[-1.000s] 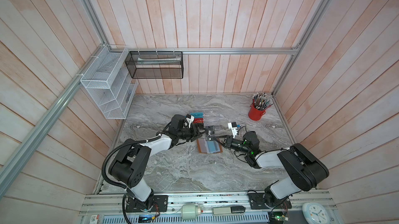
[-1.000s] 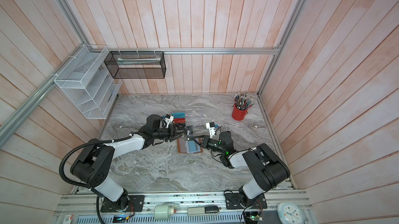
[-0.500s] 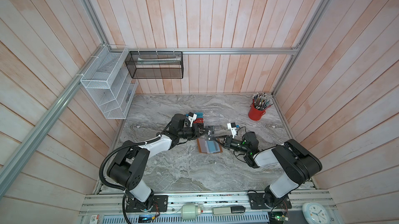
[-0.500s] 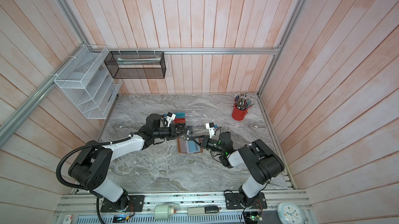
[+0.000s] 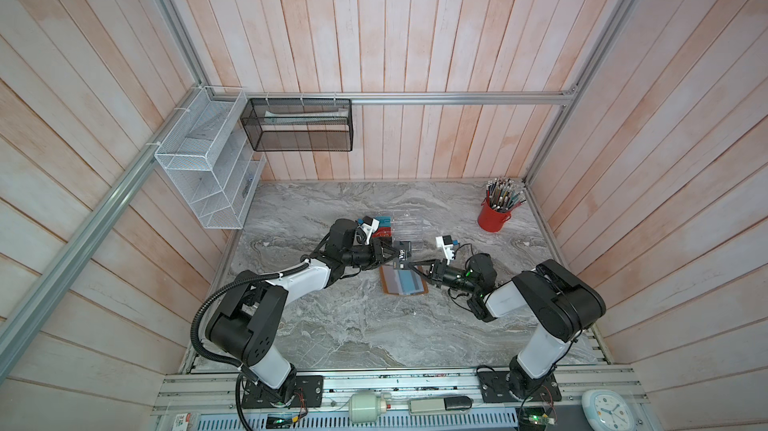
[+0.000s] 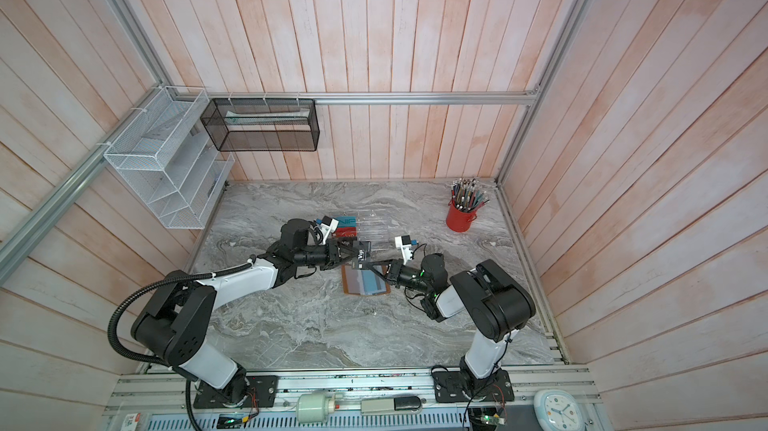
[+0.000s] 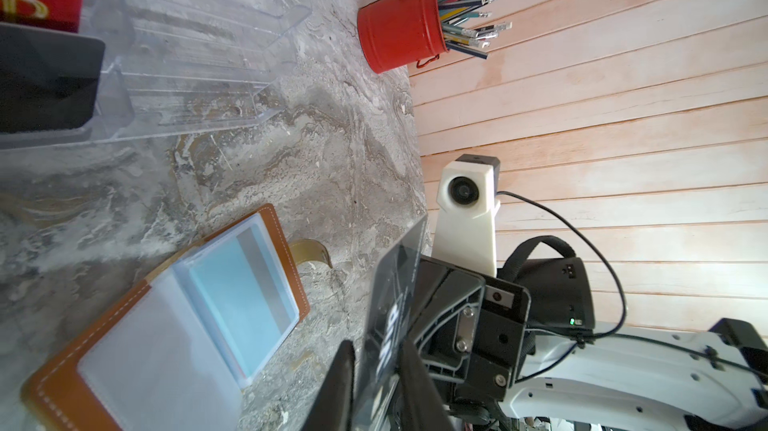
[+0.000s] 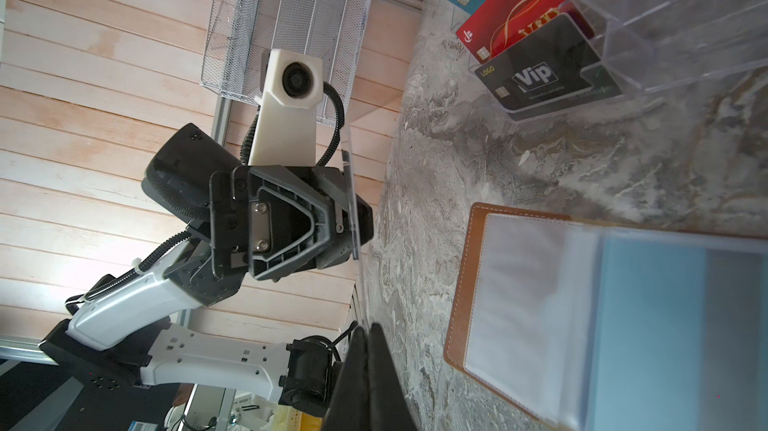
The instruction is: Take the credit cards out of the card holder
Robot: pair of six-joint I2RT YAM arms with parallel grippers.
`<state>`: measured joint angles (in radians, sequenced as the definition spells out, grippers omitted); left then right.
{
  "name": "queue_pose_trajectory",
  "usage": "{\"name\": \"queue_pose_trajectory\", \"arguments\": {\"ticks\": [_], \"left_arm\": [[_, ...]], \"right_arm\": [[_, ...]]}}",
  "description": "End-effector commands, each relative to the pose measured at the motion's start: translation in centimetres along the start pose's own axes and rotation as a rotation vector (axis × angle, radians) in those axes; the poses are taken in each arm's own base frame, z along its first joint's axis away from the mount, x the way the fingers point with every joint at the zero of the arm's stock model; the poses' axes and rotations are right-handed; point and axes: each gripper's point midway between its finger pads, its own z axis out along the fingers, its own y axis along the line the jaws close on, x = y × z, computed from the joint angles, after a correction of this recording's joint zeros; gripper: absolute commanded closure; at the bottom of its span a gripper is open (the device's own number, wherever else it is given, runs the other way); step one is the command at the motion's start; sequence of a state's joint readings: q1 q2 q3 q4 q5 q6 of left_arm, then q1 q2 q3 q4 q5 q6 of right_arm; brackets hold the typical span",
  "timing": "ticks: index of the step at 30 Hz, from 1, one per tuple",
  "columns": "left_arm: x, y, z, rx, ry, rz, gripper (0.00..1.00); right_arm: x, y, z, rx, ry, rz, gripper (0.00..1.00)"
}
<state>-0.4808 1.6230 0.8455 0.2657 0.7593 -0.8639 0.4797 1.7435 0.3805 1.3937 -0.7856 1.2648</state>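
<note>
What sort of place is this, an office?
Probably a robot test booth dressed as a desk: plank walls around a marble-look table, two arms bolted to the front rail, a red pencil cup.

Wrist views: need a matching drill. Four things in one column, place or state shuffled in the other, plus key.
Things
1. wallet
2. red card
3. pale blue card
4. right gripper

Place or state
a. shut on a black card, held up off the table
b. lying open on the table
c. standing in the clear rack
d. tucked inside the wallet

Pairs: 1-b, 2-c, 3-d, 4-a
</note>
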Motion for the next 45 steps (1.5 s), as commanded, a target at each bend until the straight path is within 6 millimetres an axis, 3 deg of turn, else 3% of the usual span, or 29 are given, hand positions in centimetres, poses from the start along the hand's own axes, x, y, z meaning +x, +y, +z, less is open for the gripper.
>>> {"name": "queue_pose_trajectory", "arguments": {"ticks": [1,13,18,31,39,45], "left_arm": [[-0.1,-1.7,-0.2,0.020,0.017,0.072,0.82],[0.2,-2.0,-0.1,-0.007,0.037,0.111,0.92],[0.2,-2.2,-0.1,-0.002,0.041,0.117,0.95],[-0.1,-1.4,-0.2,-0.078,0.050,0.139,1.00],[-2.4,-0.4,-0.7,-0.275,0.075,0.241,1.00],[-4.3,0.7,-2.0,-0.464,0.102,0.375,1.00]], "right_arm": [[-0.4,0.9,0.4,-0.041,0.007,-0.028,1.00],[-0.2,0.5,0.5,-0.044,0.020,-0.014,1.00],[-0.1,0.3,0.5,-0.048,0.025,-0.010,0.91],[-0.2,0.3,-0.7,-0.030,0.008,-0.012,0.55],[-0.3,0.0,-1.7,0.064,0.005,-0.079,0.23],[-0.9,-0.3,-2.7,0.145,0.004,-0.132,0.17]]}}
